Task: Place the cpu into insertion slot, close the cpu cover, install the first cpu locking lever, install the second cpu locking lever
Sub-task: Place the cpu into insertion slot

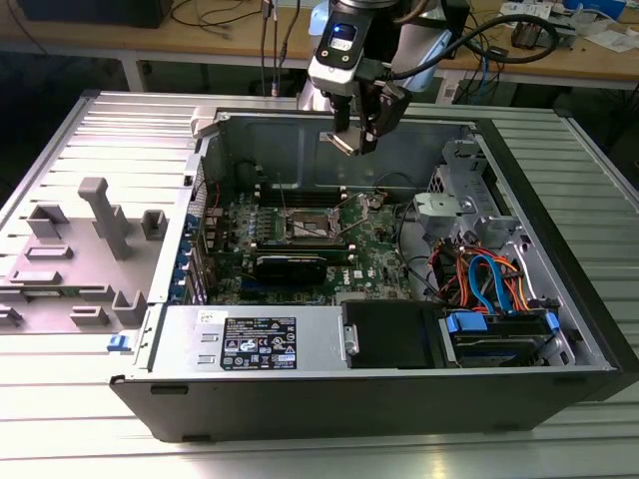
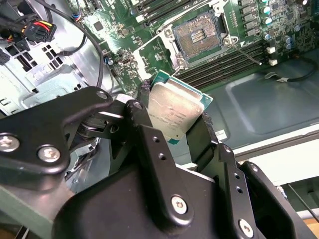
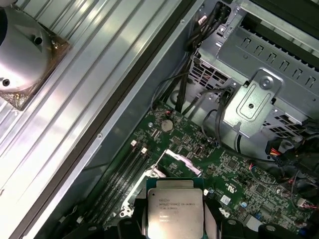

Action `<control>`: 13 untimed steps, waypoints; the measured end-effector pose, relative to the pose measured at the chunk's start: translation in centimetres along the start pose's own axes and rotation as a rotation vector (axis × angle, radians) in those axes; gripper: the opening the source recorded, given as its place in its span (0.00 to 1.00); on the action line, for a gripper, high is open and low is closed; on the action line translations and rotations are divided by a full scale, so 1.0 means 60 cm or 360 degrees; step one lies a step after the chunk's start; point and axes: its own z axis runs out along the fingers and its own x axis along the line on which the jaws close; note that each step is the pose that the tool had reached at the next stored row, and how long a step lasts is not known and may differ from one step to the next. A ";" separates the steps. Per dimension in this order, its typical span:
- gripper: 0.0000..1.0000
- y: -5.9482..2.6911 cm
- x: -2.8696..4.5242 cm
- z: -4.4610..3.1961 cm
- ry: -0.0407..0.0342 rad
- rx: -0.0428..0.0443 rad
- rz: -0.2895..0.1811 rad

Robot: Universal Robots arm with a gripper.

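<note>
While fingers (image 2: 205, 135) clamp cpu (image 2: 175, 110), clamped edges hidden (insertion slot (image 2: 197, 35) uncovered).

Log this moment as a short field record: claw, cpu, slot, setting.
claw: shut on the cpu, held above the open computer case
cpu: metal top showing, gripped at opposite edges, not yet seated
insertion slot: uncovered, dark centre bare, no chip in it
setting: case lies open on a ribbed metal table

Ribbed silvery metal table (image 1: 110, 125) in front, long wooden workbench (image 1: 599, 55) along the back, loose cables (image 1: 215, 12) on it, dark beneath
</note>
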 end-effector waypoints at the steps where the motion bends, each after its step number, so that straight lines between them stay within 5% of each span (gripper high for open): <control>1: 0.54 0.000 0.000 0.000 -0.0001 0.0000 0.0010; 8: 0.54 -0.001 0.000 0.005 -0.0020 -0.0004 0.0222; 13: 0.54 -0.003 0.002 0.005 -0.0023 -0.0005 0.0248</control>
